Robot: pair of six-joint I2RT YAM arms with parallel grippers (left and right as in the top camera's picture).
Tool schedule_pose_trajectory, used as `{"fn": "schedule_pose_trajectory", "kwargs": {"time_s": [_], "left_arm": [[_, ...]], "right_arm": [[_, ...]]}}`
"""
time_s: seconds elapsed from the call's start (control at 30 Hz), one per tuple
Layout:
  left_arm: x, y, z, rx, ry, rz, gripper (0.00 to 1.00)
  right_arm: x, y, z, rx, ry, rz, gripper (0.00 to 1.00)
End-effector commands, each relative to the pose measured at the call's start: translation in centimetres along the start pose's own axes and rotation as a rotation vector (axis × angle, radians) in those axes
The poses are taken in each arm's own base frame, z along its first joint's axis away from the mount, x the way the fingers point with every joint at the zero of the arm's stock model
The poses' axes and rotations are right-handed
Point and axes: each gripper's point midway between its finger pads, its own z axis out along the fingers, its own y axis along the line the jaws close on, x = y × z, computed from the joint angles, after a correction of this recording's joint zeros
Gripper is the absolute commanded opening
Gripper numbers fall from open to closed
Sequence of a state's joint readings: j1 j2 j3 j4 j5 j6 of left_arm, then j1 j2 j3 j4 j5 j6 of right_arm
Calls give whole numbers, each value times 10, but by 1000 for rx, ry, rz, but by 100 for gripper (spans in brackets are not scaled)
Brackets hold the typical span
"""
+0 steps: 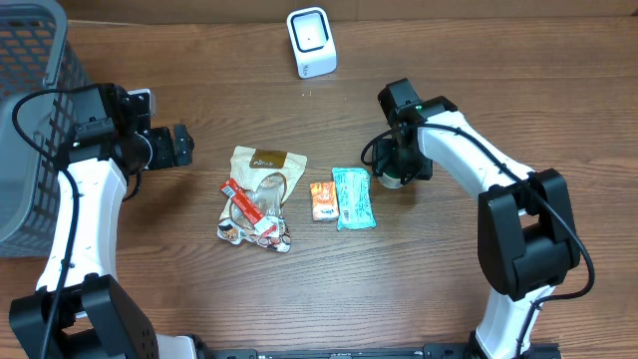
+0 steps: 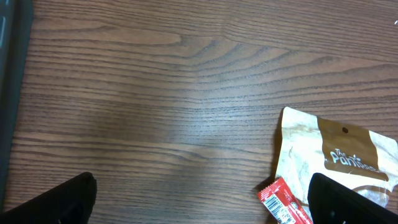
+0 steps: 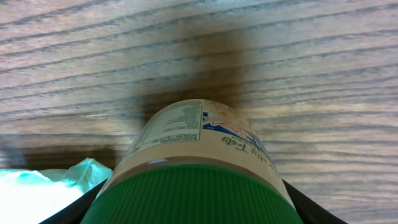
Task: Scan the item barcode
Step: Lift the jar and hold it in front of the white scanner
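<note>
Two arms work one dark wood-grain table [image 1: 478, 80]; nothing of the room shows beyond the tabletop.

Landmark: small white box-shaped barcode scanner [image 1: 311, 42], at the table's far side.

- Far left of the scanner: grey plastic mesh basket [image 1: 30, 120], at the table's edge.
- Left of the scanner and nearer: left gripper [image 1: 182, 146]. Jaws are spread wide and hold nothing, with bare wood between its fingers [image 2: 56, 199].
- Nearer than the scanner, slightly left: tan paper snack pouch [image 1: 261, 175] with a brown label. A red wrapper [image 1: 244, 199] lies at its left edge.
- Straight nearer than the scanner: small orange packet [image 1: 322, 201], just beside a teal plastic packet [image 1: 353, 197].
- Right of the scanner and nearer: cream-labelled bottle [image 3: 193, 143] with a green ribbed cap, close beside the teal plastic packet.
- Right gripper [image 1: 391, 175] straddles the bottle, one of its fingers [image 3: 71, 210] at each side of the cap. Cannot tell whether they press on it.
</note>
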State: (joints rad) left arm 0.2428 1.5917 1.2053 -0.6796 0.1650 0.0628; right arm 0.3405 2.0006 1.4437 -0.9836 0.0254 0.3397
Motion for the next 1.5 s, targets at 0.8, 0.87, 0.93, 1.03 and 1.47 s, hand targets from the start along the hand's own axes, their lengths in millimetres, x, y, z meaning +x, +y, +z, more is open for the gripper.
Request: {"fn": "schedule_pose_trajectory", "kwargs": {"time_s": [0.8, 0.87, 0.93, 1.03, 1.47], "left_arm": [[-6, -2, -1, 8, -13, 16, 100], [-6, -2, -1, 8, -13, 16, 100], [-6, -2, -1, 8, -13, 16, 100], [-6, -2, -1, 8, -13, 16, 100], [-6, -2, -1, 8, -13, 16, 100]], "right_arm": [[-103, 54, -273, -352, -479, 1, 54], [-109, 60, -270, -359, -491, -6, 56], [-121, 69, -261, -368, -505, -15, 56], [-131, 77, -247, -370, -504, -20, 54], [-196, 111, -154, -382, -525, -32, 52]]}}
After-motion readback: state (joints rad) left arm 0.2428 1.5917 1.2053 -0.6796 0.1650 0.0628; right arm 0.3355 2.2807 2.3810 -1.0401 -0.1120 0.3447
